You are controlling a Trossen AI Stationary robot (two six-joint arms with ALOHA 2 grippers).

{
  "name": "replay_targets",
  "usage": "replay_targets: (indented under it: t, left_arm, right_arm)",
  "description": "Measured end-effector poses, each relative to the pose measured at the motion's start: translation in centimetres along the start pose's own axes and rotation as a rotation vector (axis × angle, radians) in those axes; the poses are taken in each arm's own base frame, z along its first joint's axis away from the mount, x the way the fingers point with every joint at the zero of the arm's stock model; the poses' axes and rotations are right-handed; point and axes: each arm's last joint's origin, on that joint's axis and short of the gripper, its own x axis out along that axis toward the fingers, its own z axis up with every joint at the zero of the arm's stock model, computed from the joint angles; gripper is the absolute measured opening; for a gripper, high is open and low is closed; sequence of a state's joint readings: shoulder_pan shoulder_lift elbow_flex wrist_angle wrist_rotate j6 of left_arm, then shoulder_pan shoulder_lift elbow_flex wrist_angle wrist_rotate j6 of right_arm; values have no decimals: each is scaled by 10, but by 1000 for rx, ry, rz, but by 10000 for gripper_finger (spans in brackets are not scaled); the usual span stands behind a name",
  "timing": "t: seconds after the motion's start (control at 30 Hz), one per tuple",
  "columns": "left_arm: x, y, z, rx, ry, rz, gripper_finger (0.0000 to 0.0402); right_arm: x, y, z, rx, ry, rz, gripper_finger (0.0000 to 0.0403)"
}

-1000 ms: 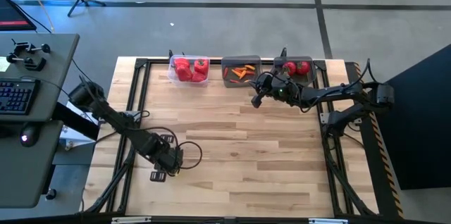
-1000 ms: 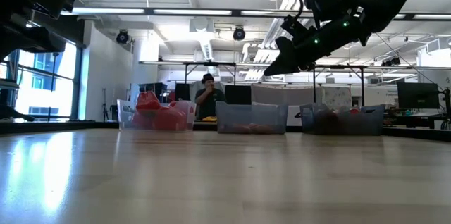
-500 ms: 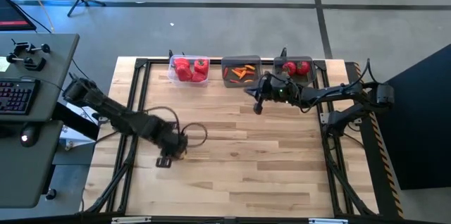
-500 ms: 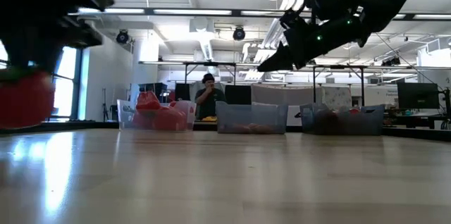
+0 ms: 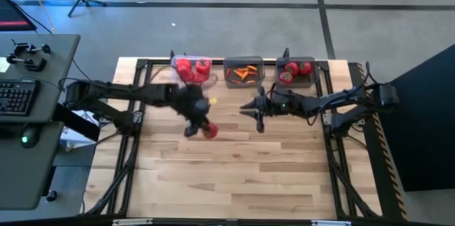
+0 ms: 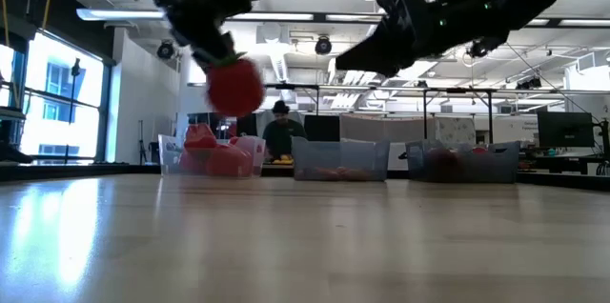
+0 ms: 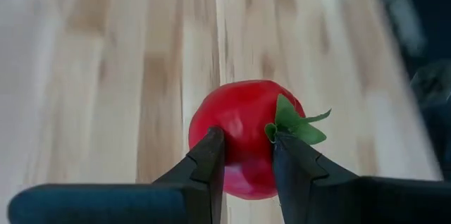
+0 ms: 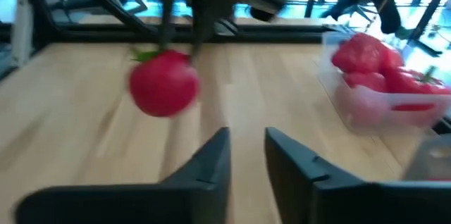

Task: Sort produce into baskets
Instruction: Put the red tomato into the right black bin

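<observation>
— What changed since a second earlier?

— Carried up from the near left of the table (image 5: 284,183), a tomato (image 5: 210,131) hung in the air, clamped in the left gripper (image 5: 204,126), near the clear basket (image 5: 190,71) of peppers.

— And the right gripper (image 5: 250,108)?

— It had drawn back from the tomato basket (image 5: 297,70), holding nothing, fingers slightly parted with a narrow gap. I judged the tomato belonged there, past the carrot basket (image 5: 243,72).
</observation>
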State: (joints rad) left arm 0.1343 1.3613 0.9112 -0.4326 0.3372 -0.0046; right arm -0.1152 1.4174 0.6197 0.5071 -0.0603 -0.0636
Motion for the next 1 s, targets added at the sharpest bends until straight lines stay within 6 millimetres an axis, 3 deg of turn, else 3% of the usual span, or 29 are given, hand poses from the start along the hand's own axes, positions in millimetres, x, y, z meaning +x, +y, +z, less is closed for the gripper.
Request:
replay_targets:
  t: [0.17, 0.33, 0.43, 0.57, 0.83, 1.0]
  left_arm:
    - [-12, 24, 17, -101, -194, -86, 73]
    - [-18, 33, 24, -134, -277, -91, 73]
    - [-20, 35, 26, -144, -297, -89, 73]
    - [-21, 35, 29, -134, -326, -96, 73]
    - [-22, 37, 29, -127, -334, -117, 73]
    - [-23, 36, 32, -100, -367, -129, 73]
  right_arm:
    - [5, 20, 21, -8, -25, 8, 172]
    - [8, 31, 45, 13, -10, -19, 264]
    - [12, 36, 58, 31, 0, -8, 298]
    - [23, 37, 72, 37, 40, -4, 317]
    - [45, 39, 90, -35, 163, 61, 319]
    - [50, 35, 91, -41, 189, 55, 319]
